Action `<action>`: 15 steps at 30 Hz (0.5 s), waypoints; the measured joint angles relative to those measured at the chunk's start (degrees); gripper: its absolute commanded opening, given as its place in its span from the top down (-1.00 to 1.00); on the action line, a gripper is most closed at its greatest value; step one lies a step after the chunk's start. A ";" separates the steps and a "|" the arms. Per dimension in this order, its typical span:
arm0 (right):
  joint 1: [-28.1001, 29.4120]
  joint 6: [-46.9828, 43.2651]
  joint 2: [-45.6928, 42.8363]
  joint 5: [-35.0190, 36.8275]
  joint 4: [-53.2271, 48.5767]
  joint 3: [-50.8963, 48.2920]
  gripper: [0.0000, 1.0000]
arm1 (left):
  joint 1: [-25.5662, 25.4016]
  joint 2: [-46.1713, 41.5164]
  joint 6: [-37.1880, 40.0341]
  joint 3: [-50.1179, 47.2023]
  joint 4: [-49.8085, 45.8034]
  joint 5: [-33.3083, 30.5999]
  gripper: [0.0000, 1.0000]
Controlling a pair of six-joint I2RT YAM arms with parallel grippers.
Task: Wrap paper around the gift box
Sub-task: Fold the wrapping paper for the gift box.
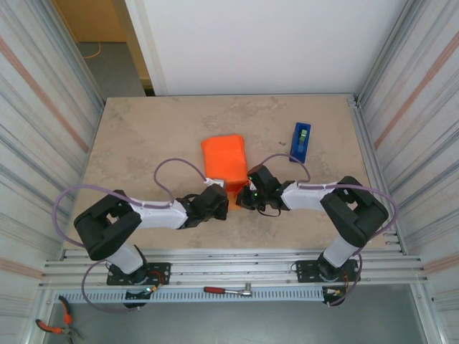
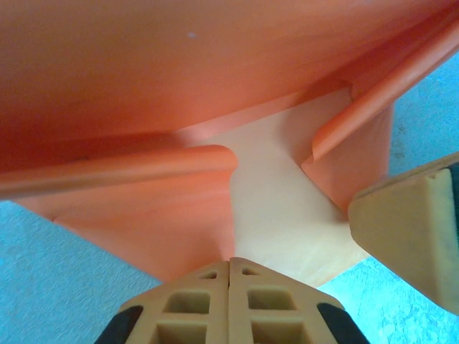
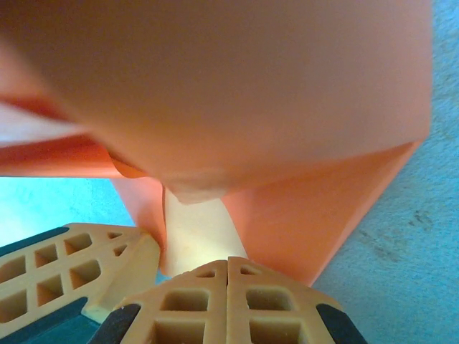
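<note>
— Presumably an entry was made for progress on the wrapping?

— Item one: the paper (image 1: pixel 224 158), bright orange, was recorded as folded over into a compact parcel near the middle of the table (image 1: pixel 143 136), its top face fully covered. The gift box was taken to lie inside that parcel; none of its marbled pattern was seen. The main fold was judged done. At the near end, flaps were noted in the left wrist view as turned in but not flat, with a pale panel (image 2: pixel 276 208) left bare between them. The end folds and any taping were judged outstanding. The blue tape dispenser (image 1: pixel 301 141) was logged standing apart, beyond and to the right of the parcel.

— And the tools?

— Item two: the left gripper (image 2: pixel 229 276) and the right gripper (image 3: pixel 228 269) were entered as clenched, jaws pressed together, set side by side at the parcel's near end. Nothing was seen held in either; whether a thin paper edge was pinched could not be told.

— What was marked unclear?

— Item three: whether the pale panel was the box's side or the sheet's reverse was not settled. The folds at the far end were not made out, and much of the right wrist view was blurred by paper close to the lens.
</note>
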 measured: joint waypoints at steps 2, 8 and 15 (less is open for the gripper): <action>0.22 0.02 -0.28 0.22 -0.57 0.00 1.00 | 0.00 -1.68 0.02 0.02 -1.14 -0.04 1.00; 0.81 -0.15 -7.65 5.75 -7.80 0.31 0.44 | -0.04 -8.68 0.46 1.27 -4.09 -1.36 0.68; 1.38 -0.79 -13.22 15.06 -17.79 2.12 -0.09 | -0.02 -15.04 1.33 1.70 -7.82 -3.28 -0.09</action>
